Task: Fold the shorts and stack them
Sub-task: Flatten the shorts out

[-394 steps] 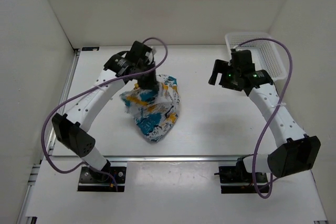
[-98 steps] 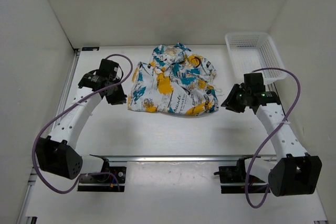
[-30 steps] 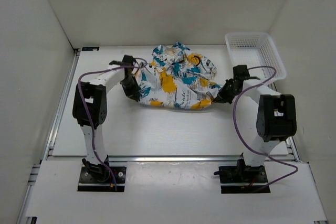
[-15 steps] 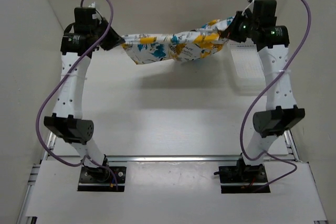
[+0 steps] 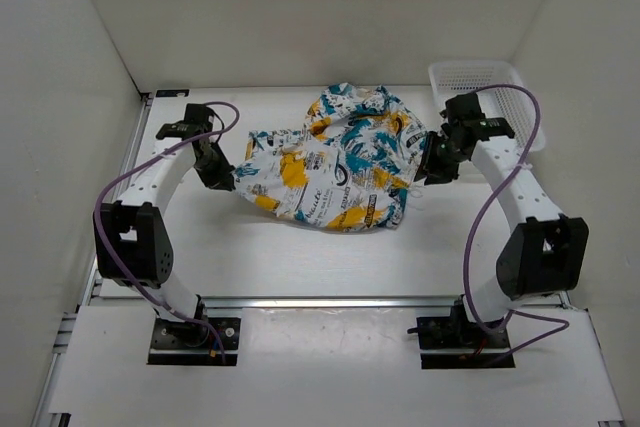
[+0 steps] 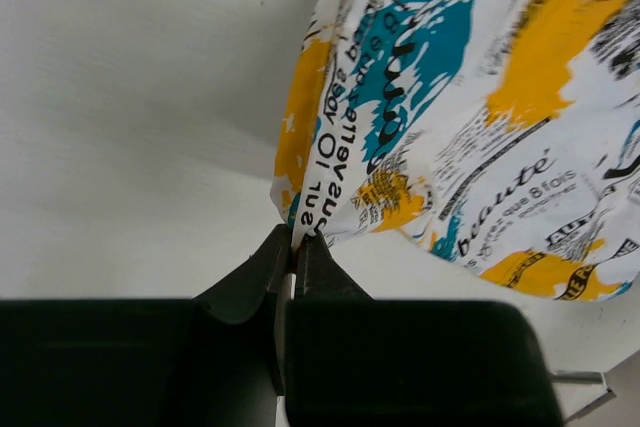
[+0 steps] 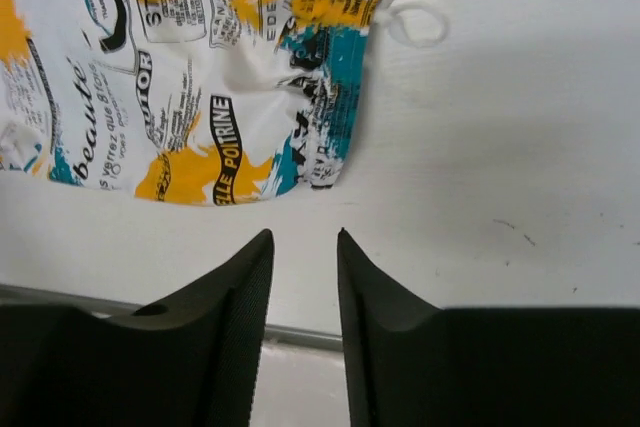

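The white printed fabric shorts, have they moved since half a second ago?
Yes. The white printed fabric shorts came down from mid-air onto the table, now lying left of the white plastic lattice basket.

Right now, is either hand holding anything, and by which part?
The left hand pinches the shorts by a fabric corner; the right hand is open, holding nothing.

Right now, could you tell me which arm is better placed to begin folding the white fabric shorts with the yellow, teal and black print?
Probably the left. The left gripper is shut on a corner of the printed shorts, ready to carry it over. The right gripper stands open, holding nothing, short of the cloth.
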